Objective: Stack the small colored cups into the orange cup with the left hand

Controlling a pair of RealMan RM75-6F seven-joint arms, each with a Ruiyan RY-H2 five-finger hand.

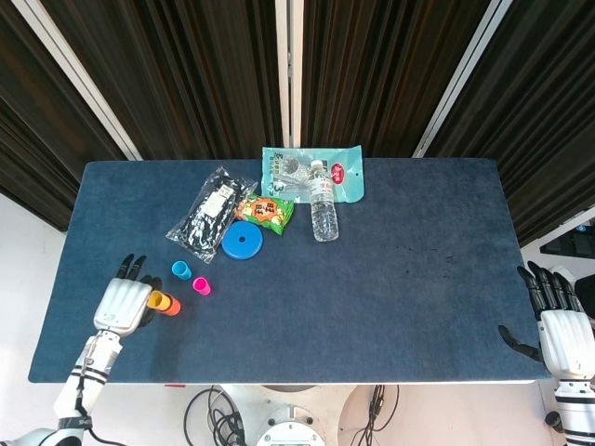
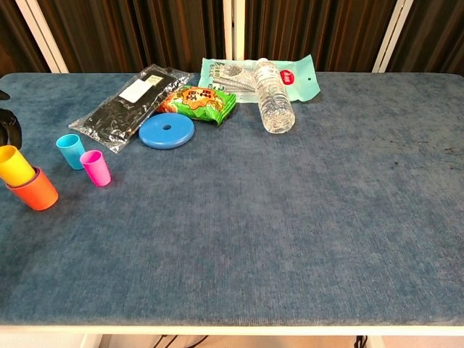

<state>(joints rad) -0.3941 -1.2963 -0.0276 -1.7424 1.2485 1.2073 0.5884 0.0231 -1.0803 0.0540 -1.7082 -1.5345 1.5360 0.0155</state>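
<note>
The yellow cup (image 2: 14,164) is seated tilted in the orange cup (image 2: 34,191) near the tabletop (image 1: 390,279) edge, clasped by the left robot hand (image 1: 121,299); the right robot hand (image 1: 556,321) is held empty, fingers spread.

I see the yellow cup (image 2: 14,164) nested, tilted, in the orange cup (image 2: 35,192) at my left hand (image 1: 121,302); blue cup (image 2: 70,151) and pink cup (image 2: 96,167) stand upright just beyond.
</note>
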